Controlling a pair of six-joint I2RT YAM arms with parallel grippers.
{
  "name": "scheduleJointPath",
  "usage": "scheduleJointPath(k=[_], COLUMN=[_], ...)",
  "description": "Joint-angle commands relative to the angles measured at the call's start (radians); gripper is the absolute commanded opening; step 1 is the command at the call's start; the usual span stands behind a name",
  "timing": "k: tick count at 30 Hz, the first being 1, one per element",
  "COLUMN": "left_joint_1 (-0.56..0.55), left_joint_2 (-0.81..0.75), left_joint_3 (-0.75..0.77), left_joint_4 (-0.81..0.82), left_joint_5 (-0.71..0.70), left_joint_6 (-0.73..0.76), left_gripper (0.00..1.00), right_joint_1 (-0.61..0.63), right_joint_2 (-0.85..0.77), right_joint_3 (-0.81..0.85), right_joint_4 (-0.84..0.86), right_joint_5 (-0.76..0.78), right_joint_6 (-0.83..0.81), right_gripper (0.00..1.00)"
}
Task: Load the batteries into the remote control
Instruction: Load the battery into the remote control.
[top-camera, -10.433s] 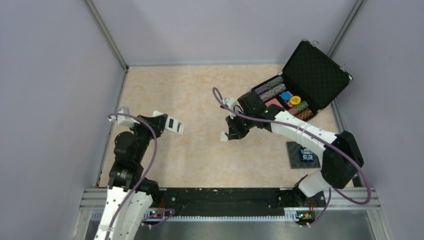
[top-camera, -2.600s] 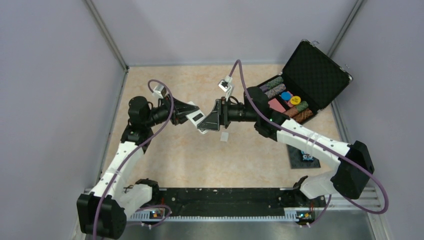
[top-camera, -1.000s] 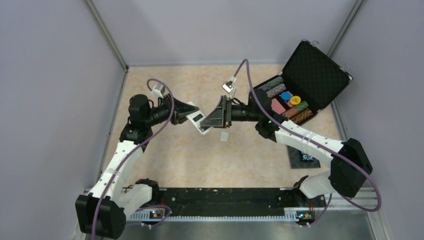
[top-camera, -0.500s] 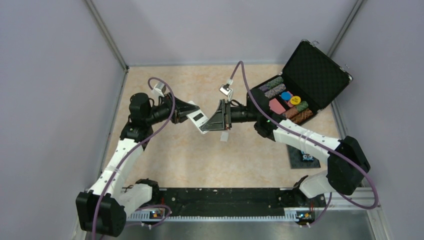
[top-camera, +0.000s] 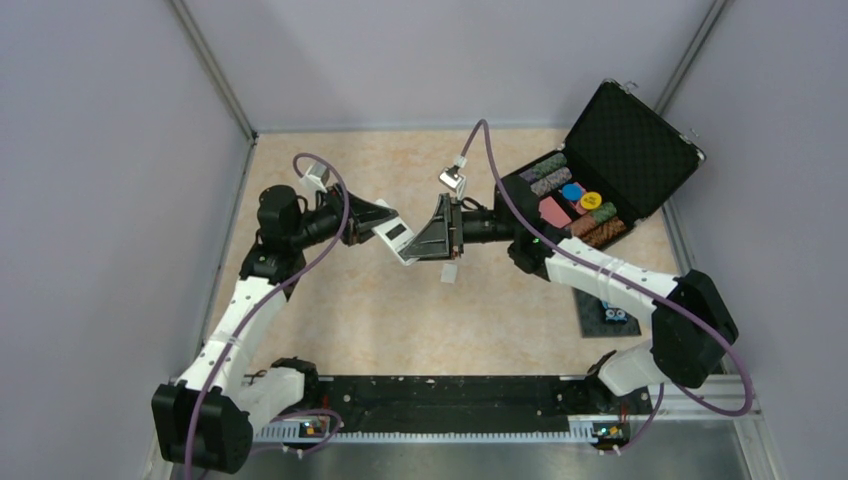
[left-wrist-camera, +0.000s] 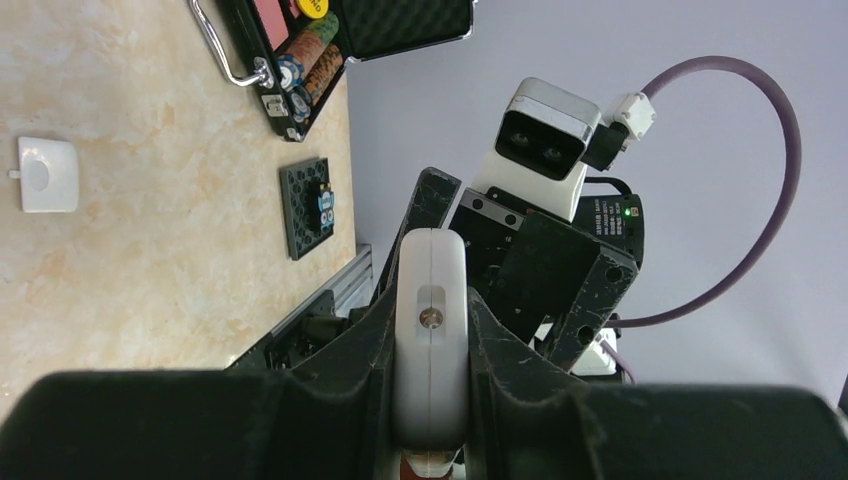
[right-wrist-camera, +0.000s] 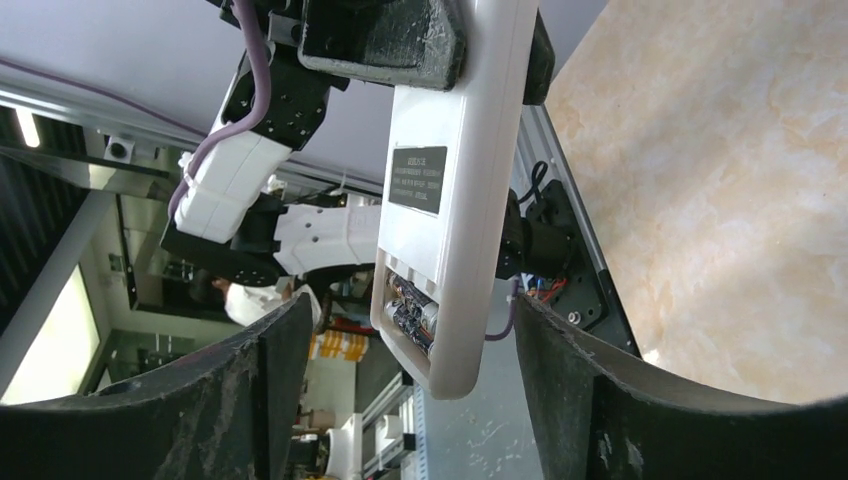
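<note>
My left gripper (top-camera: 378, 226) is shut on the remote control (top-camera: 396, 238) and holds it in the air over the middle of the table. In the left wrist view the white remote control (left-wrist-camera: 431, 330) is clamped edge-on between the two fingers. My right gripper (top-camera: 424, 241) faces it, open. In the right wrist view the remote control (right-wrist-camera: 455, 170) shows its white back, and its lower end hangs between the right gripper's (right-wrist-camera: 408, 335) spread fingers without touching them. The batteries (right-wrist-camera: 414, 314) lie in the uncovered compartment at that end.
A small white cover piece (top-camera: 449, 273) lies on the table below the grippers. An open black case (top-camera: 640, 140) of coloured chips stands at the back right. A blue gadget on a black pad (top-camera: 608, 312) lies near the right arm's base.
Over the last second both arms have stayed almost where they were, with the right gripper edging slightly left along the remote's end. The left gripper keeps its hold on the remote.
</note>
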Motion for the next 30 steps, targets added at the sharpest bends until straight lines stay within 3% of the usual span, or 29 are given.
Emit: scheduleJointPath(k=[1,4,11,18,30], left_joint_1=[0.001,0.001,0.001,0.002,0.001], left_joint_2=[-0.028,-0.038,-0.046,-0.051,-0.057], left_joint_3=[0.037,0.038,0.031,0.017,0.015], left_joint_4=[0.084,0.09,0.092,0.096,0.107], left_joint_5=[-0.012,-0.012,0.0,0.005,0.015], left_joint_6=[0.042,0.068,0.089,0.091,0.103], left_gripper=[0.0,0.0,0.0,0.0,0.0], right_joint_1=[-0.019,-0.024,-0.025,-0.026,-0.027], right_joint_2=[-0.063,-0.079,-0.097,-0.078,-0.051], right_joint_3=[0.04,0.045,0.048,0.06,0.045], right_joint_4=[0.04,0.008,-0.087,-0.095,-0.094], right_joint_5=[0.023,0.043,0.121,0.133,0.146], right_joint_6=[-0.015,-0.035,-0.093,-0.092,-0.064], right_gripper=[0.74,0.72,0.5,0.4,0.12])
